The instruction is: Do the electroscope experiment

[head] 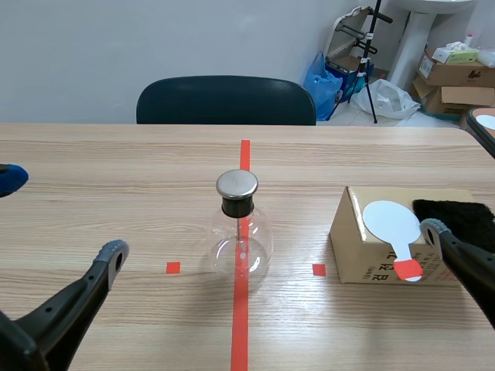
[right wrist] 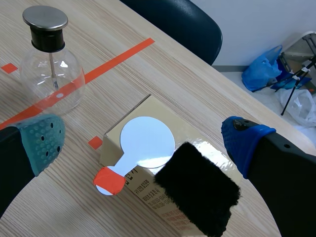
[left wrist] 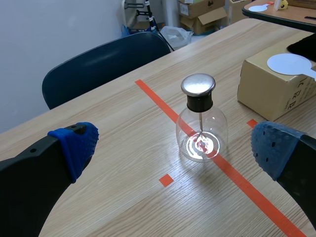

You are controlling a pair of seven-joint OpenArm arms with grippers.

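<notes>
Both jaws gape over the wooden table (head: 116,178); dark chair (head: 226,100), boxes (head: 455,76) behind.

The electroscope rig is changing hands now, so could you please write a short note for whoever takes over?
Left gripper: open, empty, short of the electroscope flask.
Right gripper: open, empty, by the cardboard box.
Flask stands on the tape line. White paddle and black fur pad lie on the box, untouched.
Done: nothing.
To do: probably rub the paddle with the fur, then bring it to the cap.
</notes>
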